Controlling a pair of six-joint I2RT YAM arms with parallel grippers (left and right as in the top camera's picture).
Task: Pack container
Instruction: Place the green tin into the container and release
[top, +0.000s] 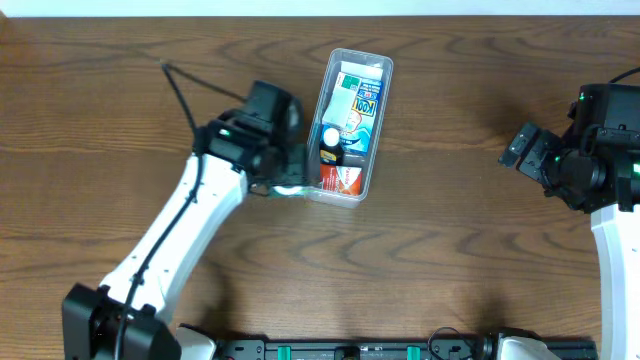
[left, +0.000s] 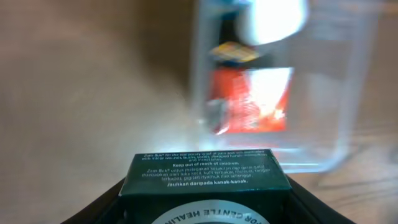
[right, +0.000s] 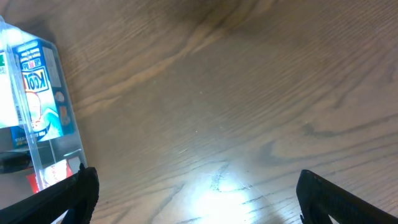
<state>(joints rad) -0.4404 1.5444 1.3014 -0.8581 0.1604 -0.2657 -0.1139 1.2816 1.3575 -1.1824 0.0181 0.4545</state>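
Container (top: 364, 60) of clear plastic lies lengthwise on the wooden table (top: 480, 260), with its near end just beside my left gripper (left: 205, 200). That gripper is clenched on a dark green box (left: 205, 176), held just left of the container's long side. Inside lie 4 things: a blue and white carton (top: 357, 100), a white box with a green mark, a dark bottle (top: 330, 155) with a white cap, and a red packet (top: 341, 180). My right gripper (right: 198, 198) sits well apart to the right, its 2 fingers (right: 71, 196) spread wide over bare wood.
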